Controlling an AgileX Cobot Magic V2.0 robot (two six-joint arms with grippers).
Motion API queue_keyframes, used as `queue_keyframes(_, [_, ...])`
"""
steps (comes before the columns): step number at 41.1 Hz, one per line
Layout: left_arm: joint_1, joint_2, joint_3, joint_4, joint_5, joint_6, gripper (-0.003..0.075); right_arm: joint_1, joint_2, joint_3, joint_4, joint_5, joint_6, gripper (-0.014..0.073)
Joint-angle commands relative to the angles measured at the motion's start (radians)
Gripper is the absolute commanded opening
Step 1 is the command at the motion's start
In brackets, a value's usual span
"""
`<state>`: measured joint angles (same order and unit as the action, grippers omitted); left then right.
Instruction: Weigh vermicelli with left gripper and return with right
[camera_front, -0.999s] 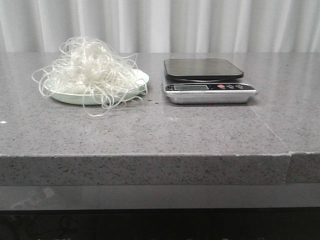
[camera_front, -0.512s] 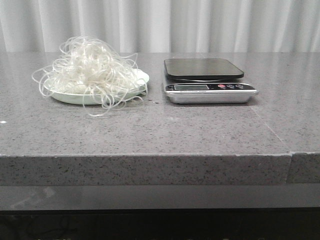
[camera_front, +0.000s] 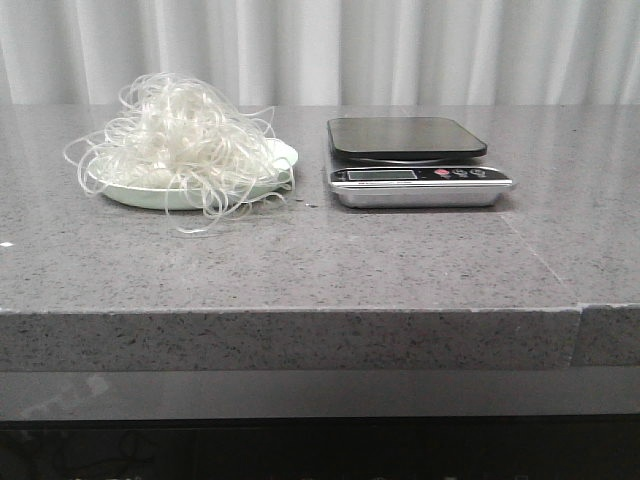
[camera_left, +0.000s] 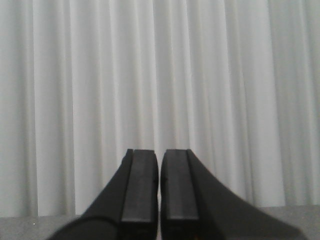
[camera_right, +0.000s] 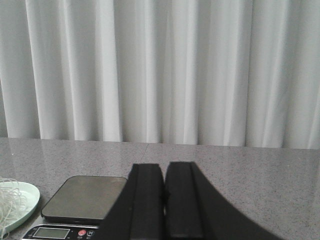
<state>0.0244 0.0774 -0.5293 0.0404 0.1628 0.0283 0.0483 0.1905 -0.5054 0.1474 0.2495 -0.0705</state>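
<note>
The vermicelli (camera_front: 185, 145), a fluffy tangle of thin translucent-white strands, lies heaped on a pale green plate (camera_front: 281, 153) at the left of the table, some strands hanging over the rim. A kitchen scale (camera_front: 410, 160) with a dark platform stands to its right, nothing on it. Neither arm shows in the front view. My left gripper (camera_left: 160, 155) is shut and empty, facing the curtain. My right gripper (camera_right: 164, 167) is shut and empty; the scale (camera_right: 85, 197) and the plate's edge (camera_right: 25, 197) lie ahead of it.
The grey stone table (camera_front: 330, 260) has its front edge near the camera and a seam at the right. A white curtain (camera_front: 330, 50) hangs behind the table.
</note>
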Motion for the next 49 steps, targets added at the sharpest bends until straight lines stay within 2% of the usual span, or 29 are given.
queue_keyframes(1, [-0.005, 0.104, -0.115, -0.005, 0.045, -0.009, 0.0146, 0.004, 0.102, -0.117, -0.009, 0.005, -0.005, 0.0159])
queue_keyframes(6, [-0.005, 0.211, -0.197, -0.005, 0.112, -0.009, 0.0146, 0.004, 0.215, -0.190, -0.010, 0.076, -0.005, 0.0159])
queue_keyframes(26, [-0.005, 0.486, -0.201, -0.005, 0.312, -0.009, 0.0146, 0.004, 0.542, -0.179, -0.035, 0.119, -0.005, 0.0159])
queue_keyframes(40, [-0.005, 0.574, -0.201, -0.005, 0.286, -0.009, 0.0151, 0.004, 0.626, -0.179, -0.039, 0.115, -0.005, 0.0168])
queue_keyframes(42, [-0.005, 0.583, -0.201, -0.005, 0.284, -0.009, 0.0174, 0.004, 0.629, -0.179, -0.039, 0.114, -0.005, 0.0206])
queue_keyframes(45, [-0.005, 0.592, -0.201, -0.005, 0.282, -0.009, 0.0260, 0.004, 0.630, -0.179, -0.040, 0.112, -0.006, 0.0310])
queue_keyframes(47, [-0.005, 0.599, -0.201, -0.005, 0.278, -0.009, 0.0371, 0.004, 0.630, -0.179, -0.041, 0.109, -0.006, 0.0412])
queue_keyframes(49, [-0.005, 0.601, -0.201, -0.005, 0.272, -0.009, 0.0462, 0.004, 0.630, -0.179, -0.041, 0.109, -0.006, 0.0477])
